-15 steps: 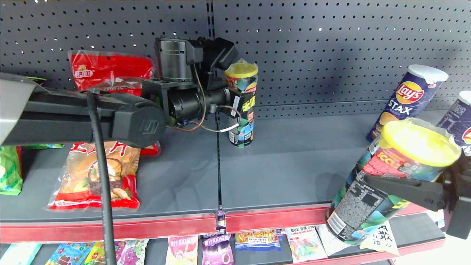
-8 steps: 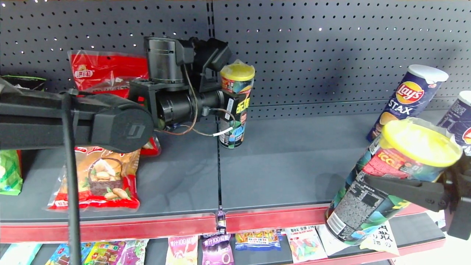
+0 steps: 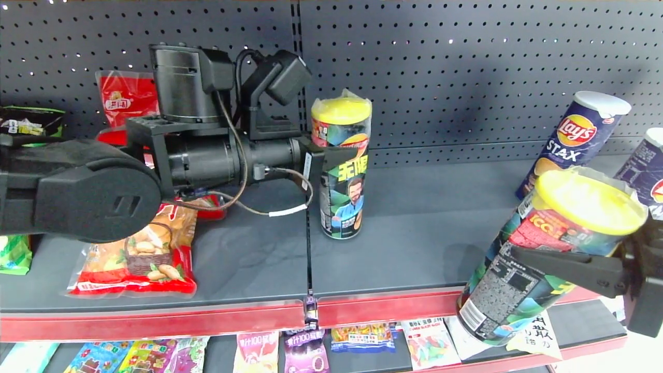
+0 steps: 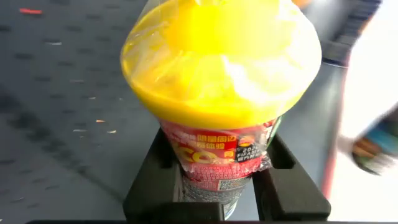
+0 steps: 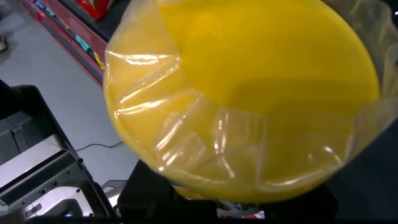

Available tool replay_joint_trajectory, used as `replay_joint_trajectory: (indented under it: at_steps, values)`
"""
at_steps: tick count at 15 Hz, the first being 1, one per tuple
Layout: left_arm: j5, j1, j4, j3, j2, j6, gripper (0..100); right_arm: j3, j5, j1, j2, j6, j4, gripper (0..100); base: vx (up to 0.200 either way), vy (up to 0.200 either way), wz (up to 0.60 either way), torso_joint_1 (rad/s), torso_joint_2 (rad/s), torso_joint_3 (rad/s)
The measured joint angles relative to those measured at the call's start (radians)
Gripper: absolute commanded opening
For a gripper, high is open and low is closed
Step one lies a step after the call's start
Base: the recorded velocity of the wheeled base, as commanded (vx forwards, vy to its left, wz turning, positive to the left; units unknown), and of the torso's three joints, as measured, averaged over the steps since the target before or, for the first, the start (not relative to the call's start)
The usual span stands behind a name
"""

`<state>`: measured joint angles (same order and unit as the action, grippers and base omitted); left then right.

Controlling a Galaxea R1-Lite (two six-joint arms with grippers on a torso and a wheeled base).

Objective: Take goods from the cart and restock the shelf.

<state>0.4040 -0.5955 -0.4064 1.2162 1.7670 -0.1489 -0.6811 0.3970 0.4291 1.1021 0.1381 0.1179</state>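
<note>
pegboard (image 3: pixel 466 62): dark perforated back wall that rises behind the whole deck.
shelf (image 3: pixel 414 248): grey deck with a red front lip; a seam runs front to back near its middle.
right can (image 3: pixel 544 248): yellow-lidded tube in clear wrap, tilted with its lid up and to the right, held out past the front lip at the right end of the shelf.
right gripper (image 3: pixel 538 259): clamped across the middle of the right can; one black finger lies over its label.
left can (image 3: pixel 344 202): the same kind of tube, upright, base down on the deck just right of the seam, well in front of the pegboard.
left gripper (image 4: pixel 221 193): fingers (image 4: pixel 155 183) closed on either side of the left can, just under its lid.
blue cans (image 3: pixel 575 140): two, at the right, leaning back toward the pegboard.
potato bag (image 3: pixel 134 254): lies flat at the left front.
red bag (image 3: pixel 127 98): stands against the pegboard, behind the left arm.
packets (image 3: pixel 311 352): a row of them on the tier below.
</note>
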Motion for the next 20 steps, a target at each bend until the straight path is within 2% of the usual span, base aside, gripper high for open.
replay_joint_trajectory:
  at_steps: [2, 7, 10, 13, 17, 20]
  values:
    - [0.067, -0.001, 0.002, -0.041, -0.03, -0.002, 0, 0.0, 0.0, 0.0, 0.0, 0.0, 0.0, 0, 0.0, 0.0, 0.0, 0.0, 0.0, 0.0]
    - [0.157, -0.026, 0.003, -0.091, -0.06, -0.013, 0, 0.0, 0.0, 0.0, 0.004, -0.001, 0.0, 0, 0.0, 0.0, 0.0, 0.0, 0.0, 0.0]
    - [0.183, -0.033, 0.001, -0.126, -0.072, -0.018, 0, -0.001, 0.0, 0.0, 0.005, -0.001, 0.0, 0, 0.0, 0.0, 0.0, 0.0, 0.0, 0.0]
    - [0.189, -0.031, -0.002, -0.162, -0.081, -0.051, 0, 0.0, 0.0, 0.0, 0.005, -0.001, 0.0, 0, 0.0, 0.0, 0.0, 0.0, 0.0, 0.0]
    - [0.194, -0.02, -0.005, -0.171, -0.086, -0.055, 0, 0.001, 0.0, 0.0, 0.006, 0.0, 0.0, 0, 0.0, 0.0, 0.0, 0.0, 0.0, 0.0]
    - [0.229, -0.018, -0.003, -0.182, -0.094, -0.055, 0, 0.0, 0.0, 0.0, 0.006, -0.001, 0.0, 0, 0.0, 0.0, 0.0, 0.0, 0.0, 0.0]
